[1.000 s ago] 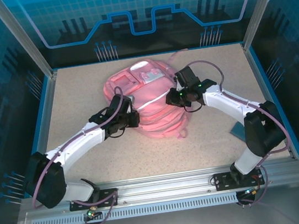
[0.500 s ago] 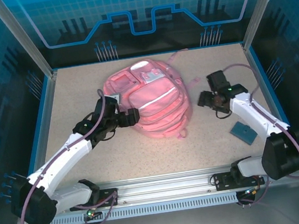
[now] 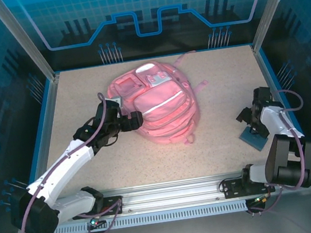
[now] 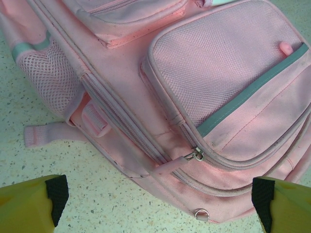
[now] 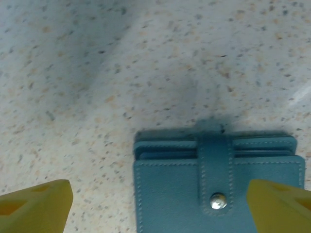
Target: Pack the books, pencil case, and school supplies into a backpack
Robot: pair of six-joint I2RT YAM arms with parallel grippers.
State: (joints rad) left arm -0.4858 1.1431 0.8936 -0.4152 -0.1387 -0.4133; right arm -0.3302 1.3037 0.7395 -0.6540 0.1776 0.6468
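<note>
Pincer (image 5: 156, 206) on my right arm, spread wide, hovers above flat blue snap case (image 5: 175, 194); shallow pinch could skid it away.

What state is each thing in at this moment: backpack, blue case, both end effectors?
backpack: lying flat on the table, zips in view closed
blue case: flat on the table, strap snapped shut
left end effector: open, at the backpack's side, holding nothing
right end effector: open, over the blue case, holding nothing
</note>
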